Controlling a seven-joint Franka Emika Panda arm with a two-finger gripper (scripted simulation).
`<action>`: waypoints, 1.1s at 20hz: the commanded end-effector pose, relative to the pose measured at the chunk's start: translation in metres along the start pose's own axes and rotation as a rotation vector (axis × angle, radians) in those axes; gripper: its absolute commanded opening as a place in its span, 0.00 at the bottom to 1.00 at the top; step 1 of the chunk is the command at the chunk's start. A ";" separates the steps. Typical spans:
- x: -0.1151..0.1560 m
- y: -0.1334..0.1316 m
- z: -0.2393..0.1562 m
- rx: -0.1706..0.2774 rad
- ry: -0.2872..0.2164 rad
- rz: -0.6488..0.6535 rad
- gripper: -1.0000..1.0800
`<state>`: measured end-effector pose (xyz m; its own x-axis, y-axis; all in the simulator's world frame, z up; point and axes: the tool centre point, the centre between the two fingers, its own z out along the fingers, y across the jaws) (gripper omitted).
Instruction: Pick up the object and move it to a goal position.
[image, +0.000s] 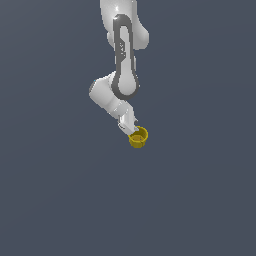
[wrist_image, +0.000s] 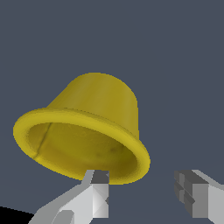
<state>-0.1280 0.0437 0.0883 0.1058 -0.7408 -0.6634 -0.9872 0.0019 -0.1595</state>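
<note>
The object is a small yellow cup with a flared rim and a darker hollow inside. It lies on the flat grey surface, and in the wrist view its open mouth is tilted toward the camera. My gripper is at the end of the white arm, right beside the cup on the exterior view's left. In the wrist view the gripper is open. One fingertip is close to the cup's rim and the other is well apart from the cup. The cup is not between the fingers.
A plain dark grey surface extends all around. No other objects or any goal marker show in either view.
</note>
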 end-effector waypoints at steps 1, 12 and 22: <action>0.000 0.001 0.009 -0.001 -0.001 0.002 0.62; 0.000 0.000 0.023 0.001 -0.002 0.004 0.00; 0.000 0.000 0.022 0.002 -0.001 0.004 0.00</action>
<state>-0.1254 0.0587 0.0720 0.1017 -0.7399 -0.6649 -0.9875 0.0059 -0.1576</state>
